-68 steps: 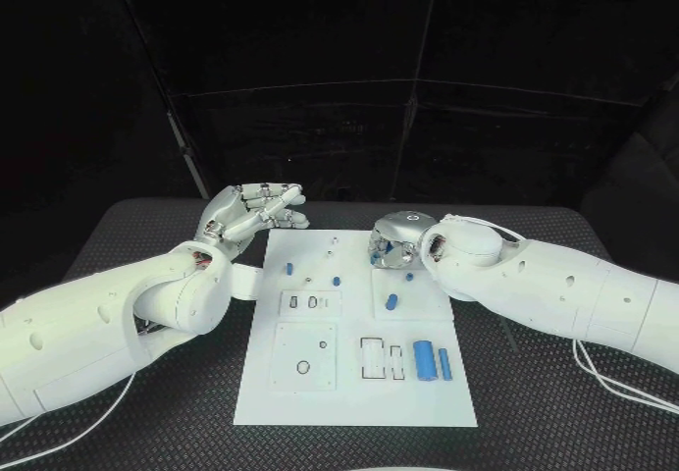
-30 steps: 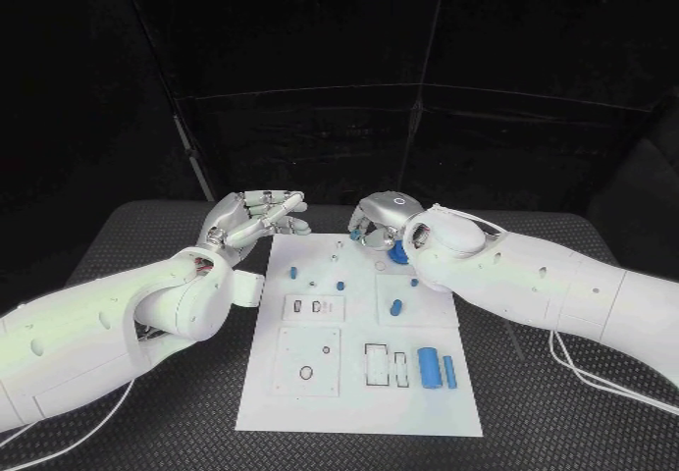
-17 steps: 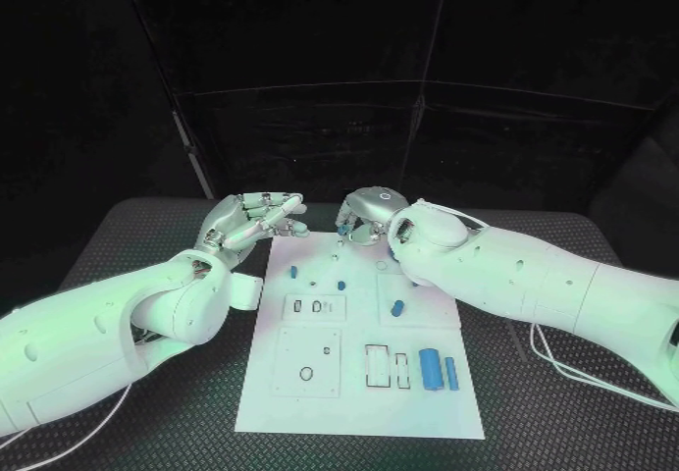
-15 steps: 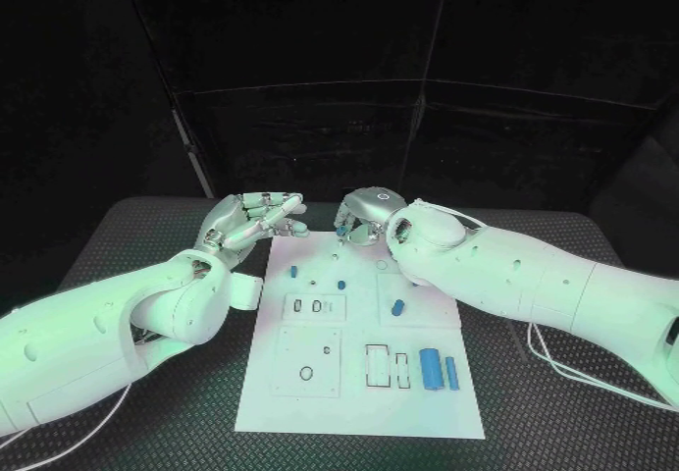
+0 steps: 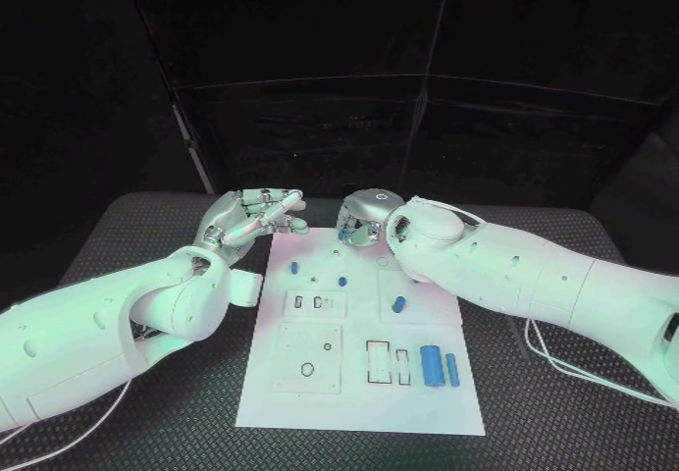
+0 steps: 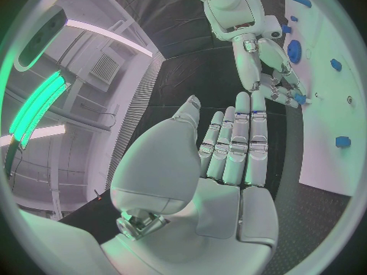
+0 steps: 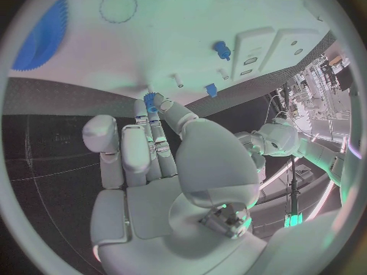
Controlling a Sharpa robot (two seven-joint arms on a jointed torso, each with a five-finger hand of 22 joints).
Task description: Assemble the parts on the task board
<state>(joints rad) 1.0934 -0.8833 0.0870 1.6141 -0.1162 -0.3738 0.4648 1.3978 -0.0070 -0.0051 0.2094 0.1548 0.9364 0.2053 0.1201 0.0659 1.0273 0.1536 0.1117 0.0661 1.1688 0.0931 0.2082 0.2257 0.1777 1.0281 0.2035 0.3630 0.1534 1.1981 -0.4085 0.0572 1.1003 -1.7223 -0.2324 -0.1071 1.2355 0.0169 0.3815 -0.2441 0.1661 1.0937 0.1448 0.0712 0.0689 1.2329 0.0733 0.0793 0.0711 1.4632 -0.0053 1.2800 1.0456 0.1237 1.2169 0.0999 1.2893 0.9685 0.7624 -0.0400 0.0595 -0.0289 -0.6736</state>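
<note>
- Task board (image 5: 361, 392): white plate lying flat in the middle of the black counter (image 5: 128, 245), long side running away from the robot.
- Parts on board, near end: two blue cylinders (image 5: 429, 365) lying side by side, just beside an empty rectangular slot.
- Parts on board, mid and far: a blue oval piece (image 5: 399, 302) right of centre; small blue pieces (image 5: 294, 266) standing toward the far left.
- Blue gear (image 7: 42, 33): toothed disc on the board, seen in the right wrist view.
- Right hand (image 5: 365, 218): over the board's far edge, its fingers (image 7: 150, 113) pinching a small blue part (image 7: 150, 102) at the tips, close above the board surface.
- Left hand (image 5: 252, 218): raised beside the board's far left corner, holding nothing; fingers straight and lying close together, thumb apart.
- Step in hand, as judged: carrying one small part to its seat at the far end of the board.
- Next move, as judged: align the pinched part over its hole or pin, lower it squarely, then release without tipping nearby standing pieces.
</note>
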